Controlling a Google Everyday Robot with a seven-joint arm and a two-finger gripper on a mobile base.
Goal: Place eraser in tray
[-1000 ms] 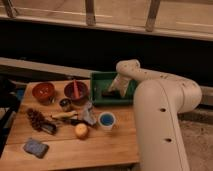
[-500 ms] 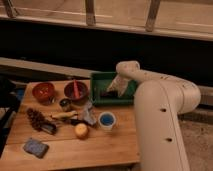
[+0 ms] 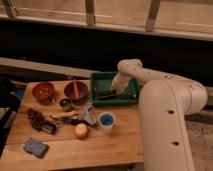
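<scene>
Tray (image 3: pixel 100 81), green, at rear of table (image 3: pixel 115 146): holds eraser (image 3: pixel 105 94), a dark bar lying on its floor. Gripper (image 3: pixel 114 90): closed, down inside tray, just beside eraser; contact cannot be told. Left bowl (image 3: pixel 44 92): reddish-brown. Right bowl (image 3: pixel 76 91): holds a red stick-like item. Cup (image 3: pixel 106 120): blue inside.

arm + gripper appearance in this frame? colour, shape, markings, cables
Arm: off-white, thick rounded tubular links with bulbous joints; a few small dark round dots along the shell. No exposed cables or lettering visible. Gripper: small, off-white like the arm, at its tip over the green tray.
</scene>
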